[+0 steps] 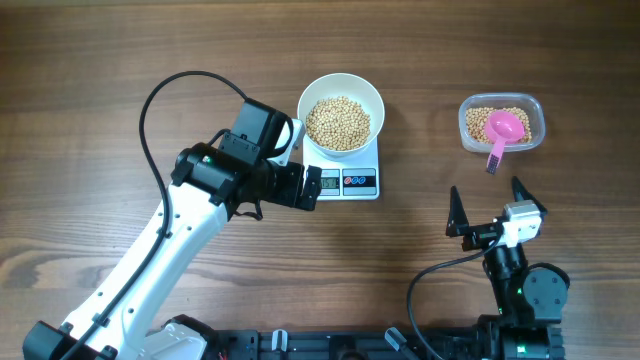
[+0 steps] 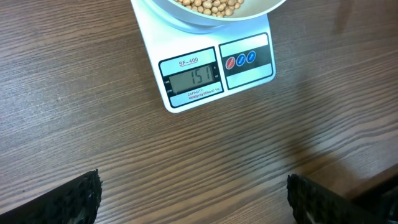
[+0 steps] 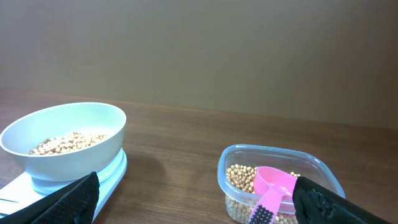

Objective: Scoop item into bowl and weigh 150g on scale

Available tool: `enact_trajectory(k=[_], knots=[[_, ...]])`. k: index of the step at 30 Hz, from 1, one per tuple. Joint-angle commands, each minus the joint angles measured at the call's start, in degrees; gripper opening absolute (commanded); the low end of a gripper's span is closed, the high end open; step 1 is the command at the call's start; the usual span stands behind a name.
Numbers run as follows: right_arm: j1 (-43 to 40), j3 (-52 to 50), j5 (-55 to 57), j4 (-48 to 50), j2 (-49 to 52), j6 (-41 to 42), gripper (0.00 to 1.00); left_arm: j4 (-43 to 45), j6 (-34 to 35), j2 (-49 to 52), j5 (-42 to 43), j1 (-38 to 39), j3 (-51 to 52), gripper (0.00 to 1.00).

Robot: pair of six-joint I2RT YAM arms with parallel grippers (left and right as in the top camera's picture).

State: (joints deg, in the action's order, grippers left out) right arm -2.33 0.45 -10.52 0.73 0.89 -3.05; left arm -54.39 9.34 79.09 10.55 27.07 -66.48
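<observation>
Left gripper (image 1: pixel 311 187): jaws spread wide, holding nothing; the two dark fingertips frame bare table (image 2: pixel 124 124) in the left wrist view.

Scale (image 1: pixel 350 182): flat white square, directly ahead of the left gripper and close to its fingertips; the front edge with display and three buttons faces that gripper, turned slightly askew to it; the display reads 151.

Bowl (image 1: pixel 368 86): round, white, upright on the scale platform, beyond the display as seen from the left gripper; from the right gripper, ahead and well off to its left.

Beans (image 1: pixel 338 123): tan-yellow, small, round; one heap fills the bowl floor, a second lot lies in the tub.

Right gripper (image 1: pixel 486 190): jaws fully apart, empty.

Tub (image 1: pixel 463 125): clear plastic, rounded corners, ahead of the right gripper and apart from it.

Scoop (image 1: pixel 505 128): pink, lying in the tub on the beans; long axis runs towards the right gripper, cup end far, dark-tipped handle end near and overhanging the tub's rim.
</observation>
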Motion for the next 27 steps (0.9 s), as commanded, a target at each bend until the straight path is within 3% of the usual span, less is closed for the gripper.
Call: enact_trajectory(k=[1,10,27], knots=[[0.24,-0.15,-1.20,1.07,-0.24,0.22,1.00,-0.04,0.13,0.22,0.70,0.15,0.15,1.00],[0.24,-0.13,-1.22,18.78,-0.24,0.50,1.00,-0.04,0.13,0.22,0.70,0.15,0.15,1.00],[0.22,2.86,1.79,20.65,-0.13,2.23,1.00,-0.04,0.13,0.22,0.70,0.15,0.15,1.00]])
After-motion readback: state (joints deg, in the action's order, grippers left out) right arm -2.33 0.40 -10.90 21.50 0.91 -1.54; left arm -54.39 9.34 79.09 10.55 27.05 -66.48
